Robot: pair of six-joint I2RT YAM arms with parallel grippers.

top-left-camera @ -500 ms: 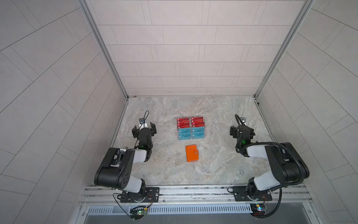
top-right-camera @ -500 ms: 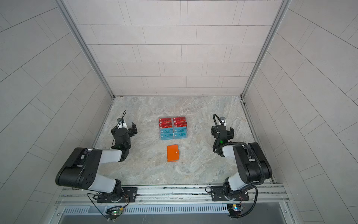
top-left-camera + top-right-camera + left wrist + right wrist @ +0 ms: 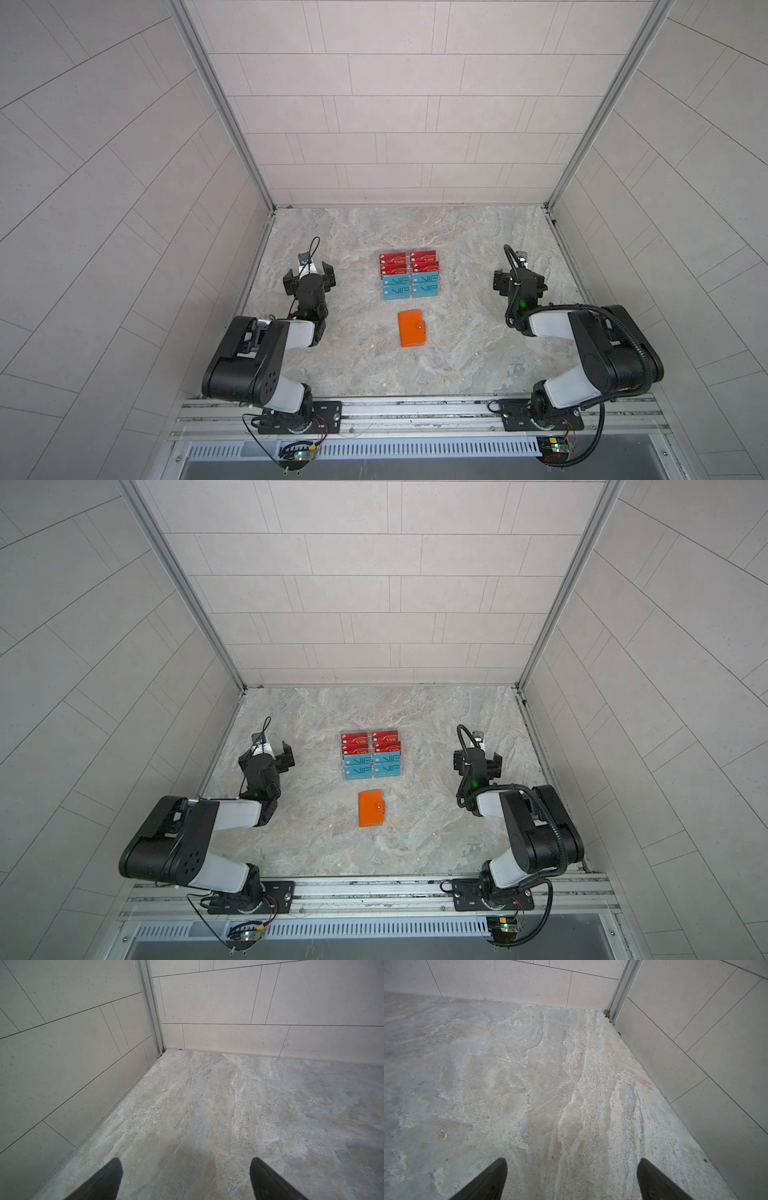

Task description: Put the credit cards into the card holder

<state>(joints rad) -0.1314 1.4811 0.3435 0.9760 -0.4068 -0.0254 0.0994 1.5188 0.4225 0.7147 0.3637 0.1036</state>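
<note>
Left end effector (image 3: 308,275) and right end effector (image 3: 519,280) both released, empty, flanking card holder (image 3: 411,328), well apart. Holder lies shut on marbled desk (image 3: 461,249); credit cards (image 3: 408,275) just beyond it. Tiled walls (image 3: 395,124) on three sides.

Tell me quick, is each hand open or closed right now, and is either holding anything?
Left hand: open, holding nothing.
Right hand: open, holding nothing.

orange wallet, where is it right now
In both top views the orange wallet lies closed near the middle of the table, on the robot's side of the red and blue cards, not touching them.
</note>
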